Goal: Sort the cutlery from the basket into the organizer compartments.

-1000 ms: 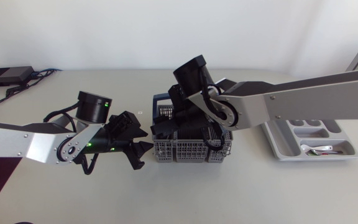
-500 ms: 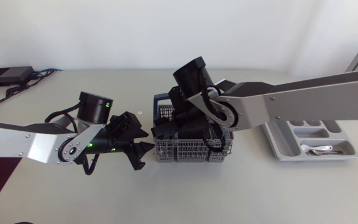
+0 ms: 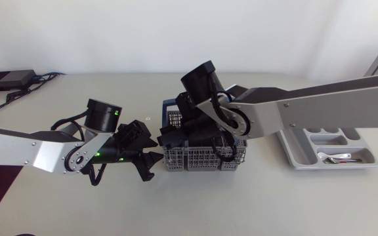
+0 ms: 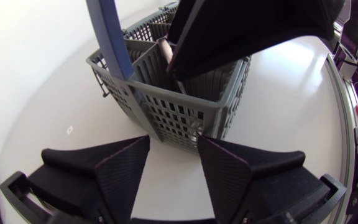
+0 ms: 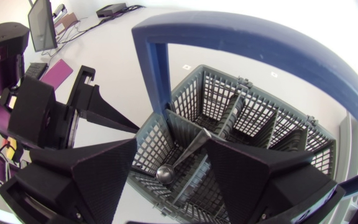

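Since one second ago, the left gripper (image 3: 151, 159) has come a little closer to the basket (image 3: 202, 156) and now stands just beside its corner, on the side away from the organizer (image 3: 358, 156). The right gripper (image 5: 173, 142) has hardly shifted and is still lowered into the basket under the blue handle (image 5: 229, 37).

The right gripper is moderately open. A slim metal piece (image 5: 182, 158) with a rounded end stands between its fingers, leaning on a divider, but I do not see both fingers touching it, so I judge it is not yet held. To do this step well, the fingers should be centred on the shaft and should close on this piece only, not on the grid wall. The lift should then go straight up, passing beside the blue handle and not against it.

The left gripper is open too and holds nothing. Its fingers point at the basket's corner, so it could steady the basket if the basket tips during the lift.

The organizer lies well apart from the basket on the worktop (image 3: 254, 203), and several cutlery pieces (image 3: 336, 158) already lie in a compartment. A black box (image 3: 5, 80) with cables is far from the basket, on the other side.
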You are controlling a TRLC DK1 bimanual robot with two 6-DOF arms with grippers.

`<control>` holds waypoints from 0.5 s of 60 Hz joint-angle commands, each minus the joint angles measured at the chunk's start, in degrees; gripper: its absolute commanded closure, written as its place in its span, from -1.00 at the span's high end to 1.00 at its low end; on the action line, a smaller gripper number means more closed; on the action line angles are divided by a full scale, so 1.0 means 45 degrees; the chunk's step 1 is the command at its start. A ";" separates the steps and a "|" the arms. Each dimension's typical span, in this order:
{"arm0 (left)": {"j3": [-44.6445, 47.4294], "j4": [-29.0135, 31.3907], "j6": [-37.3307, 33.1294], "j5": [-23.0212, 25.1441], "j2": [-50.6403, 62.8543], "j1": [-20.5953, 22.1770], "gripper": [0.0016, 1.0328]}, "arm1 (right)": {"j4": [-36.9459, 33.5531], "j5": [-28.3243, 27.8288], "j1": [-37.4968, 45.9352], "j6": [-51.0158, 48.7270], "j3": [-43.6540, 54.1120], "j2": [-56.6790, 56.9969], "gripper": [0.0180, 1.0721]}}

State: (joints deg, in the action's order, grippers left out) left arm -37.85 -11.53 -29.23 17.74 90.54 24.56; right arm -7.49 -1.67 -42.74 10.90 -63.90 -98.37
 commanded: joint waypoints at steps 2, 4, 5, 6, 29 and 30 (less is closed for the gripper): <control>0.0109 -0.0094 -0.0144 0.0121 0.0231 0.0109 0.05 | 0.0003 -0.0019 -0.0170 0.0391 0.0235 -0.0348 0.54; 0.0109 -0.0094 -0.0144 0.0121 0.0231 0.0109 0.05 | 0.0003 -0.0019 -0.0189 0.0391 0.0215 -0.0367 0.54; 0.0109 -0.0075 -0.0125 0.0121 0.0231 0.0109 0.05 | 0.0023 -0.0019 -0.0189 0.0391 0.0215 -0.0367 0.54; 0.0109 -0.0094 -0.0144 0.0121 0.0231 0.0109 0.05 | 0.0062 -0.0019 -0.0209 0.0391 0.0235 -0.0367 0.54; 0.0129 -0.0075 -0.0144 0.0121 0.0231 0.0129 0.05 | 0.0335 0.0782 -0.0170 0.0274 0.0625 0.0063 0.54; 0.0129 -0.0094 -0.0144 0.0121 0.0231 0.0129 0.05 | 0.0335 0.0821 -0.0170 0.0274 0.0625 0.0063 0.54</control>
State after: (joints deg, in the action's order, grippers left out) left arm -37.85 -11.53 -29.23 17.74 90.54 24.56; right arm -6.44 0.58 -43.33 10.96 -62.92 -98.56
